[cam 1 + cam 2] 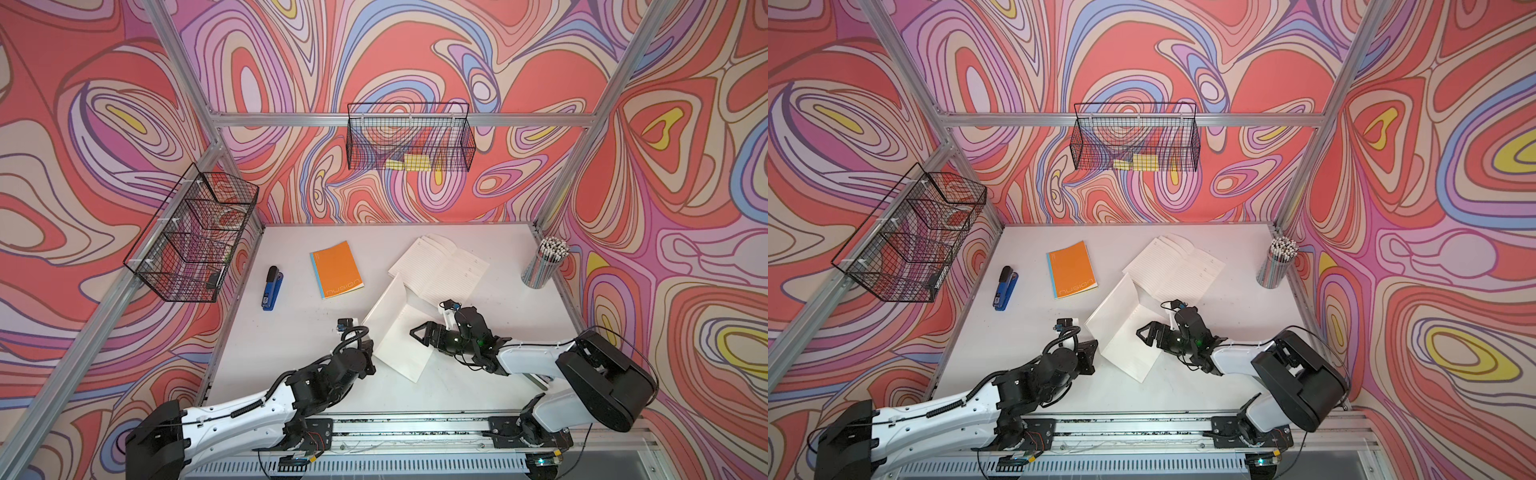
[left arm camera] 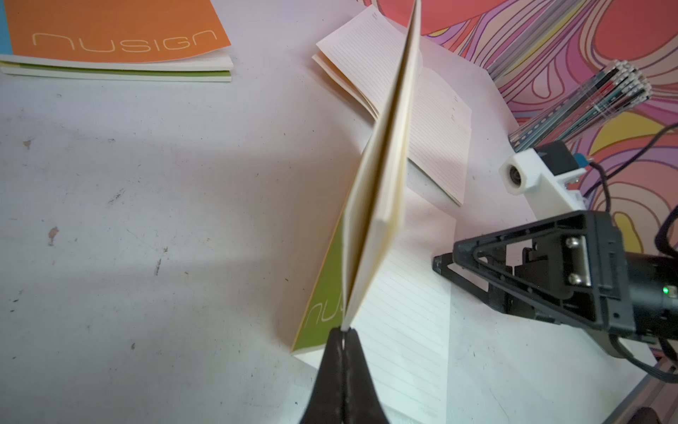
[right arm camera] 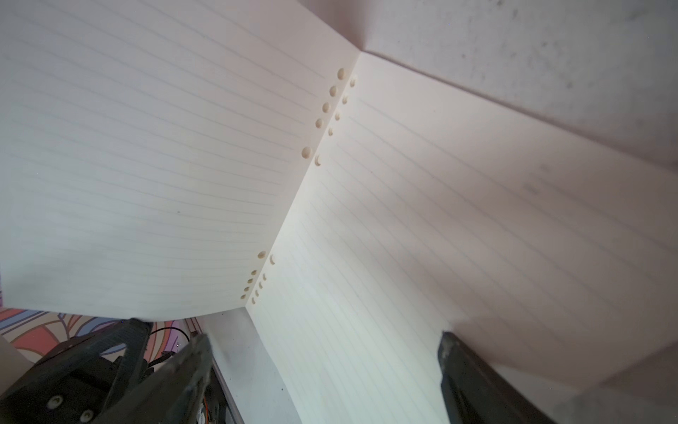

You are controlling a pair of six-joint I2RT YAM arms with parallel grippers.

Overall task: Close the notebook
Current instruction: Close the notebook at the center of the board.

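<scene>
**Holding the notebook (image 1: 399, 353) half open**

Arms:
- The left arm (image 1: 249, 411) reaches from the near-left base across the counter (image 1: 291, 353). Its forearm is low and its wrist bends in at the notebook's left side.
- Left gripper (image 2: 343, 336): jaws together, clamped on the outer edge of the raised half.
- The right arm (image 1: 528, 357) comes from the near-right base, elbow folded high, forearm pointing left.
- Right gripper (image 1: 417, 332): jaws apart, holding nothing, tips low over the flat half.
- In the right wrist view one finger (image 3: 462, 370) lies on or just above the lined page, and the other sits off the page's near edge. Cannot tell whether it touches.

Notebook:
- It sits near the middle of the counter, between the two grippers.
- One half lies flat. The other stands steeply off the counter, so the two make a V that opens toward the right gripper.
- The outer face of the raised half is green with pale lettering and faces left.
- The pages are cream and lined, with punch holes in two groups beside the fold.

Axis:
- The fold, which is the long axis, runs on a slant.
- Its far end points at the far notebook (image 1: 440, 266), which lies open and flat just beside that corner. Cannot tell whether they touch.
- Its near end points toward the left wrist.

Other items:
- The orange notebook (image 1: 336, 270) and the stapler (image 1: 272, 286) lie to the left.
- The pencil cup (image 1: 544, 262) stands at the far right.
</scene>
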